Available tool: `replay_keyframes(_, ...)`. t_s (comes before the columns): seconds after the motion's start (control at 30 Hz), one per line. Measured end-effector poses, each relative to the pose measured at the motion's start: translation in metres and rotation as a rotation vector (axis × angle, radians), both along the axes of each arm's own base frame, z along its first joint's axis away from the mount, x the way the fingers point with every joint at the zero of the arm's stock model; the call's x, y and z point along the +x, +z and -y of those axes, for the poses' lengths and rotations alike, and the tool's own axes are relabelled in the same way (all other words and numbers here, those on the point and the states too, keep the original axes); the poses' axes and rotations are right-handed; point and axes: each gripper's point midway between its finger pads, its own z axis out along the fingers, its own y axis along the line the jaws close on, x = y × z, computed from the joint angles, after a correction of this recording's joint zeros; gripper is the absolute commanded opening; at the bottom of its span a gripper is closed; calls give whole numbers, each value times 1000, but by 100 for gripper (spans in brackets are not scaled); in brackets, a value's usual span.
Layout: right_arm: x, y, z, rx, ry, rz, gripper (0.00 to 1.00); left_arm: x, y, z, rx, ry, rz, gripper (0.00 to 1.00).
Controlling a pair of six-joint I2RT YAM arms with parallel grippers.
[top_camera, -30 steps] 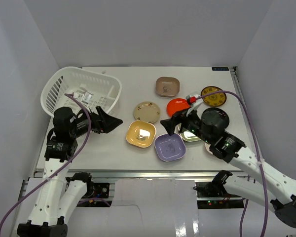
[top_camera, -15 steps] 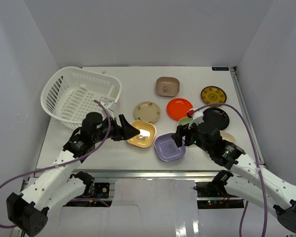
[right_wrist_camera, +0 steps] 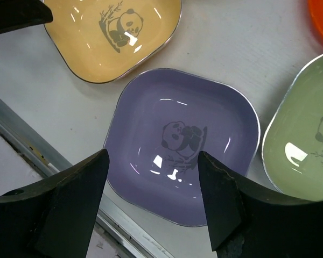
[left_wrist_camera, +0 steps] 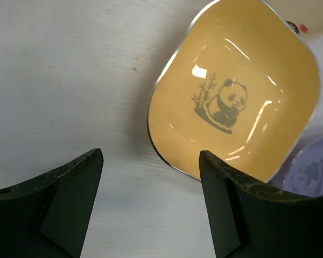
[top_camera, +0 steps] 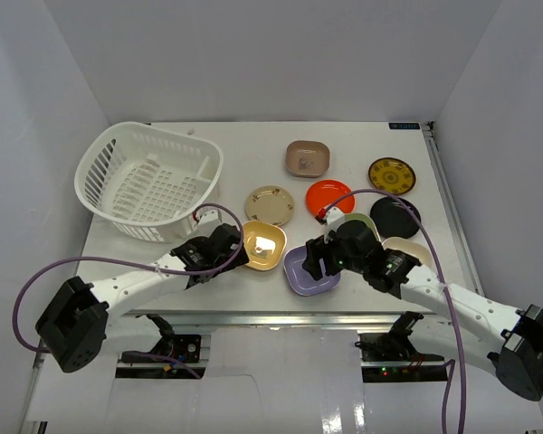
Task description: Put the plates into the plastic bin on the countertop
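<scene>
Yellow plate (left_wrist_camera: pixel 234 91) is the one to watch, panda print up, flat on the counter (top_camera: pixel 253 154). The left end effector (left_wrist_camera: pixel 151 177) hangs low at its near-left edge with the jaws spread wide. One finger is over bare counter and the other over the plate's near rim, so the rim sits in the gap. That looks like a set-up for pinching the edge, the only part of a shallow dish that gives any purchase.

Just right of the yellow plate, so close I cannot tell whether the rims touch, lies the lavender plate (right_wrist_camera: pixel 180 145). The right end effector (right_wrist_camera: pixel 152 161) hovers over it, fingers also parted and holding nothing. One finger is at its left rim and the other is over the bowl.

The bin (top_camera: pixel 95 176) stands well off to the far left of the yellow plate, tipped a little, and no plate shows inside it. So both arms look to be lining up first grabs. The left arm has the shorter carry. The risk is a rim slipping out of a thin pinch.
</scene>
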Motion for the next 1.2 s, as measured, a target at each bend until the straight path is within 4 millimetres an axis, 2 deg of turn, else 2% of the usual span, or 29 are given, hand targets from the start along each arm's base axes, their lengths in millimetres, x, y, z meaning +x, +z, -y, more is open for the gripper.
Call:
replay_keyframes(0.23, -7, -20, -19, -31, 61, -40, 73, 8, -18, -18, 80, 102, 18, 73)
replay_keyframes(0.5, -14, -54, -26, -121, 87, -91, 72, 20, -31, -18, 135, 112, 41, 47)
replay_keyframes(0.57, -17, -62, -29, -138, 97, -102, 73, 22, -33, -18, 147, 111, 47, 38)
replay_keyframes(0.6, -19, -65, -31, -147, 105, -104, 73, 23, -33, -19, 152, 112, 50, 28)
replay_keyframes(0.67, -24, -69, -35, -160, 122, -107, 72, 25, -33, -19, 156, 113, 58, 16)
replay_keyframes(0.7, -26, -71, -38, -164, 129, -106, 73, 25, -33, -20, 161, 114, 61, 5)
replay_keyframes(0.73, -28, -72, -40, -167, 137, -105, 72, 27, -32, -19, 158, 116, 68, 1)
replay_keyframes(0.9, -33, -81, -48, -199, 141, -104, 70, 31, -15, -17, 137, 108, 111, 0)
replay_keyframes(1.0, -34, -82, -48, -212, 136, -94, 69, 28, 2, -22, 133, 87, 140, 0)
replay_keyframes(1.13, -32, -78, -49, -214, 122, -69, 65, 29, 52, -21, 56, 63, 244, 0)
replay_keyframes(1.2, -32, -72, -51, -201, 115, -50, 64, 32, 85, -17, 8, 52, 310, 0)
